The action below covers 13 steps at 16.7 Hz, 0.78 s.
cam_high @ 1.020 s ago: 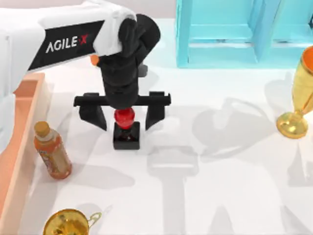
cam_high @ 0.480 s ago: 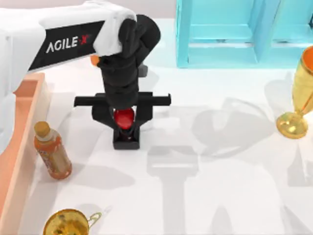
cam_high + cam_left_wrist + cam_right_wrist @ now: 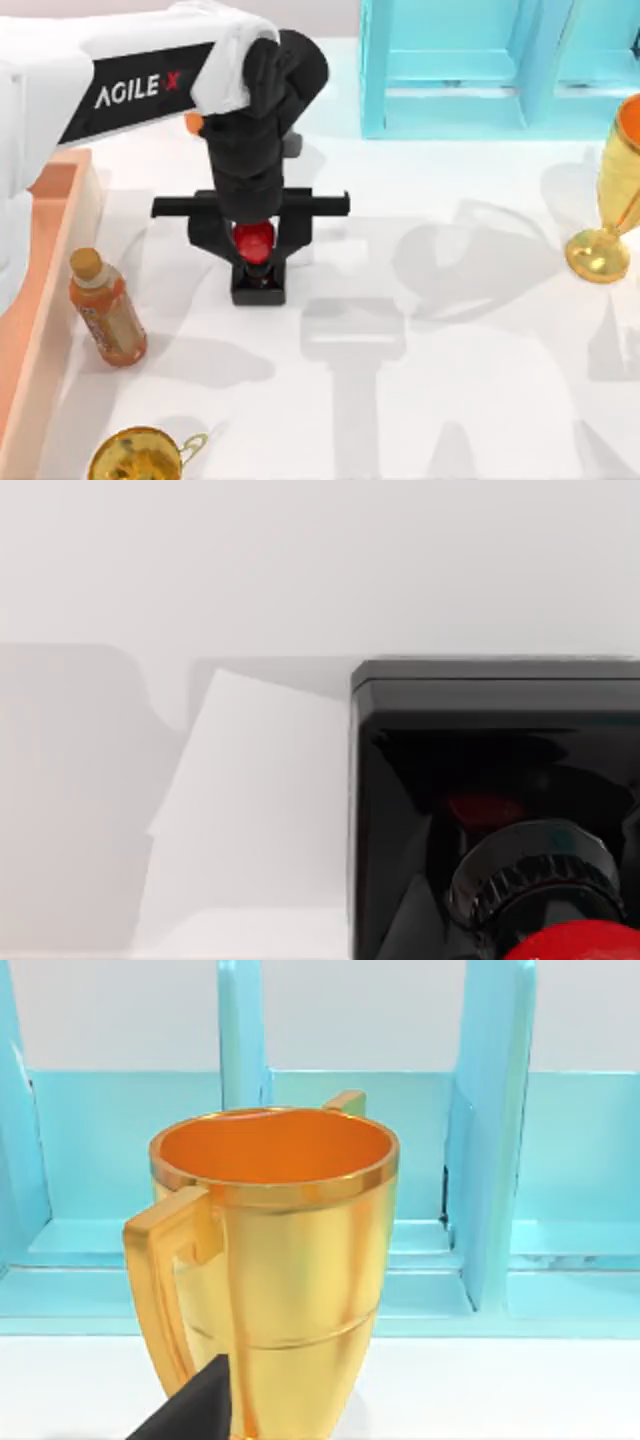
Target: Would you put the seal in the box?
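The seal (image 3: 259,283), a black cube base with a glossy red knob, stands on the white table left of centre. My left gripper (image 3: 253,243) reaches down over it from above, and its black fingers (image 3: 212,240) are shut on the red knob. In the left wrist view the seal (image 3: 480,780) sits very close, with the knob at the frame's edge. The box (image 3: 50,290), a salmon-orange tray, lies along the table's left edge, to the left of the seal. A dark part of my right gripper (image 3: 195,1410) shows just in front of a gold cup (image 3: 270,1270).
An orange bottle (image 3: 105,312) stands between the seal and the box wall. A gold cup (image 3: 140,455) sits at the front left and a gold trophy (image 3: 610,200) at the right edge. A light-blue shelf (image 3: 480,70) runs along the back.
The left gripper's fingers, spread wide beside the seal a second ago, have closed onto the red knob. The seal has stayed in place.
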Each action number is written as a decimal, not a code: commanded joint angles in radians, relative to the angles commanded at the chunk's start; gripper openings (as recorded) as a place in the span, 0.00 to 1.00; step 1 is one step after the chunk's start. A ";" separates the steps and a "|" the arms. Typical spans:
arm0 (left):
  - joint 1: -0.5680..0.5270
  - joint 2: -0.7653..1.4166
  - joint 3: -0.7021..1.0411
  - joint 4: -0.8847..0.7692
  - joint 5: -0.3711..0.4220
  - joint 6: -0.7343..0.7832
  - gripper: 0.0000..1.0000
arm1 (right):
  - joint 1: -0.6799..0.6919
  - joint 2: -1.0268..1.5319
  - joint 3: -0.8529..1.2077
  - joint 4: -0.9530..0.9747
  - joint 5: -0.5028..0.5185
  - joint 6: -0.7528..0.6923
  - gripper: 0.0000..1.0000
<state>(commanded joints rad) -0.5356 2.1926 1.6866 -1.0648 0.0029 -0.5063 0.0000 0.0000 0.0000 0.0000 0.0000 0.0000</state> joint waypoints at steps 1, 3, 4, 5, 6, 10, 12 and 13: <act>0.001 -0.001 0.001 0.000 0.000 0.001 0.00 | 0.000 0.000 0.000 0.000 0.000 0.000 1.00; -0.001 0.000 0.017 -0.017 0.000 0.002 0.00 | 0.000 0.000 0.000 0.000 0.000 0.000 1.00; -0.003 0.000 0.040 -0.040 0.000 0.002 0.00 | 0.000 0.000 0.000 0.000 0.000 0.000 1.00; -0.004 0.000 0.072 -0.073 0.000 0.002 0.00 | 0.000 0.000 0.000 0.000 0.000 0.000 1.00; -0.004 -0.001 0.108 -0.115 0.000 0.000 0.00 | 0.000 0.000 0.000 0.000 0.000 0.000 1.00; -0.003 -0.018 0.269 -0.301 0.000 -0.003 0.00 | 0.000 0.000 0.000 0.000 0.000 0.000 1.00; -0.003 -0.030 0.328 -0.361 0.000 -0.002 0.00 | 0.000 0.000 0.000 0.000 0.000 0.000 1.00; -0.002 -0.033 0.343 -0.375 0.000 -0.002 0.00 | 0.000 0.000 0.000 0.000 0.000 0.000 1.00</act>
<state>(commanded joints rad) -0.5379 2.1594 2.0291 -1.4399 0.0029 -0.5087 0.0000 0.0000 0.0000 0.0000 0.0000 0.0000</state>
